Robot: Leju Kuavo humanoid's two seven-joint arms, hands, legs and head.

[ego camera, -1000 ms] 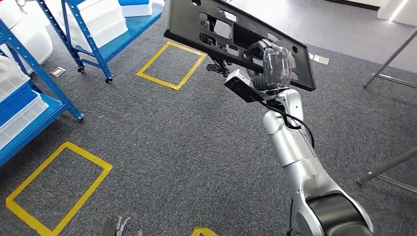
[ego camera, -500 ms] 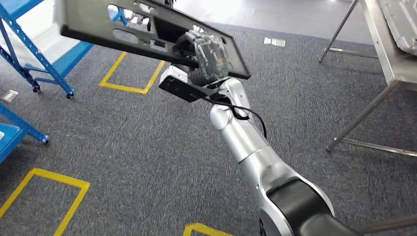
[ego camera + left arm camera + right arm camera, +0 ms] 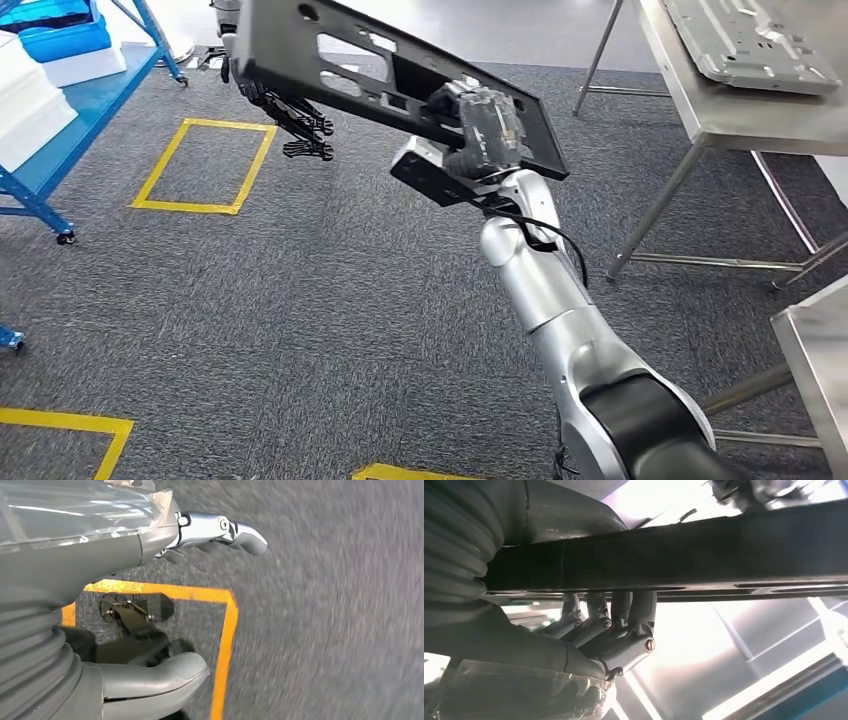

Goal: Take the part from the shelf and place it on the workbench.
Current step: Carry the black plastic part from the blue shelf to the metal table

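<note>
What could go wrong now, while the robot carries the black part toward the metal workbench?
1. The right hand grips the long black part near one end, so the free end could sag or twist loose.
2. The far end could hit the blue shelf during a turn.
3. A grey panel already lies on the workbench, leaving less room.

The part (image 3: 390, 85) covers little of the right hand (image 3: 485, 125) in the head view, and its far left corner runs off the frame's top edge. The workbench (image 3: 735, 115) on the right is cut by the top and right edges. The carpet (image 3: 325, 605) beyond the left hand (image 3: 165, 595) is blurred.
</note>
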